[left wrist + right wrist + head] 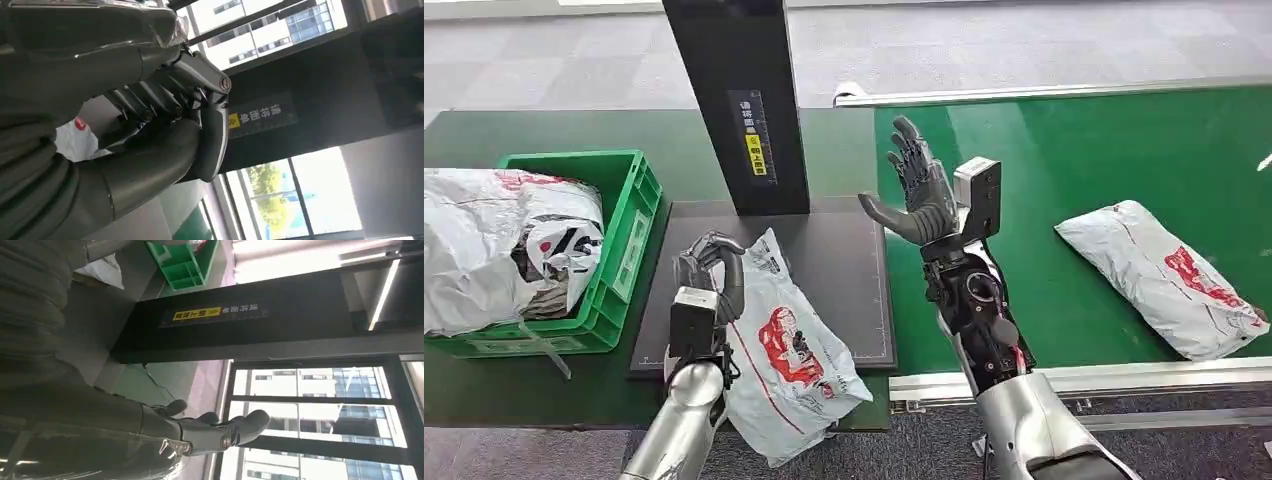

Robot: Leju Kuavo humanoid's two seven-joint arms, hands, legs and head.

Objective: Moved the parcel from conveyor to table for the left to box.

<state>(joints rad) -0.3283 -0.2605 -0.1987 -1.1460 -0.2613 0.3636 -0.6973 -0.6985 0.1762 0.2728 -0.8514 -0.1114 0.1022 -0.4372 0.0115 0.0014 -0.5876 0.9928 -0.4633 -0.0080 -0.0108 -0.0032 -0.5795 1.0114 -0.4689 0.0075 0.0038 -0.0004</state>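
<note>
- While the left robot hand (709,272) holds its fingers curled and empty above the white plastic mailer parcel with the red print (789,350), this parcel lies tilted on the near edge of the dark scale mat (844,270) on the tabletop (484,390), and its lower corner hangs over the front edge.
- The right robot hand (919,190) is raised above the border between mat and green conveyor belt (1064,180), with fingers spread apart and nothing inside.
- I judge that the step still to come is the grasp and lift of the parcel toward the green plastic crate (629,225) on the left, which already contains grey-white bags (494,240).
- To do it well, the left robot hand should open and take a firm grip, because the soft bag can slip or fold, and it should raise the parcel high enough to pass the crate wall.
- The right arm should remain away from the path.
- A second white mailer bag with red print (1169,275) waits on the belt, well apart.
- The black upright post with the yellow label (744,100) is cut off at the top.
- In the left wrist view the fingers (150,102) hide almost all of the parcel.
</note>
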